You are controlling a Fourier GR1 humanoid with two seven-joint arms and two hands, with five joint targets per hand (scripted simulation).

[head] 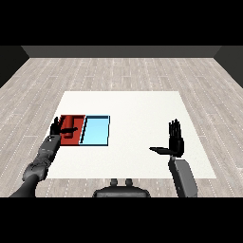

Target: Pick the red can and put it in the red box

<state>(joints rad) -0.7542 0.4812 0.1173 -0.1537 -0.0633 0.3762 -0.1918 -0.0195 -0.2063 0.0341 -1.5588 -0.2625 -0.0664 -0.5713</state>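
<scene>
The red tray [77,120] lies at the table's left, touching the light blue tray [96,132] on its right. My left hand [57,128] is at the red tray's left edge, fingers straight and thumb stretched out over the tray. Just under the thumb, a brighter red shape inside the tray looks like the red can [71,135] lying down; it blends with the tray's colour. The hand's fingers are not curled round it. My right hand [176,142] hovers over the table's right part, fingers straight up, thumb pointing left, holding nothing.
The white table [137,109] stretches wide between the trays and my right hand. Its front edge runs under both forearms. Grey plank floor surrounds the table.
</scene>
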